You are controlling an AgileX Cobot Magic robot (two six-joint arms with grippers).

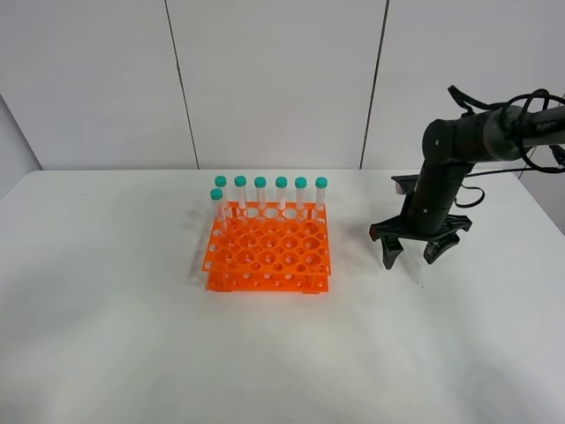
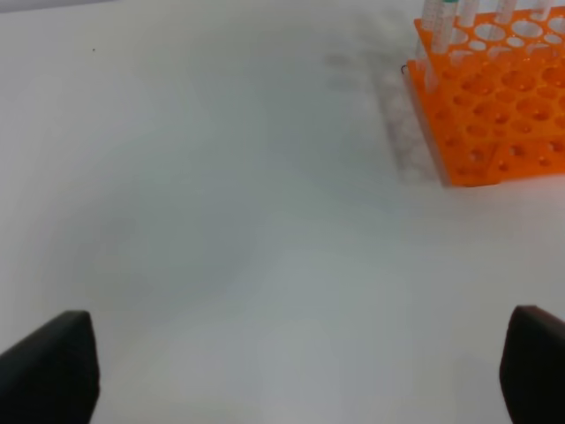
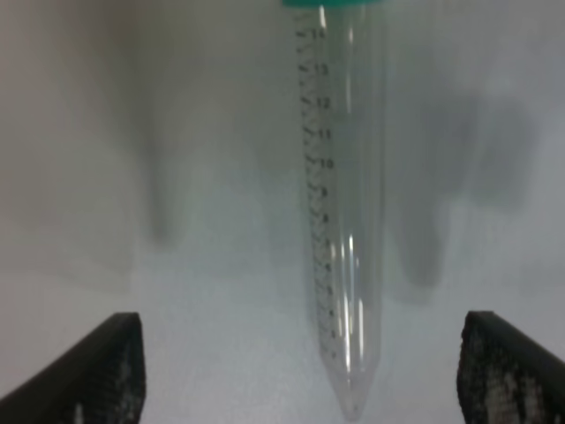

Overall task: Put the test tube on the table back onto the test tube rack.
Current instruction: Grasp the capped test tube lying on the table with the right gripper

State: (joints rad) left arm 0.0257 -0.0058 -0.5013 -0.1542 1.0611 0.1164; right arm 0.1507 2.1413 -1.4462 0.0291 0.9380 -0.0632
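Observation:
A clear test tube (image 3: 344,221) with a teal-green cap lies on the white table (image 1: 132,336), seen clearly only in the right wrist view. It is centred between the two black fingers of my right gripper (image 3: 309,380), tapered tip toward the camera. The right gripper (image 1: 415,256) is open, pointing down just above the table to the right of the orange test tube rack (image 1: 269,256); in the high view it hides part of the tube. The rack holds several identical upright tubes (image 1: 271,193) along its far row and left side. My left gripper (image 2: 291,371) is open and empty over bare table.
In the left wrist view the rack's corner (image 2: 494,106) lies beyond and to one side of the gripper, across bare white table (image 2: 221,177). The left arm is outside the high view. A pale panelled wall (image 1: 265,79) stands behind the table.

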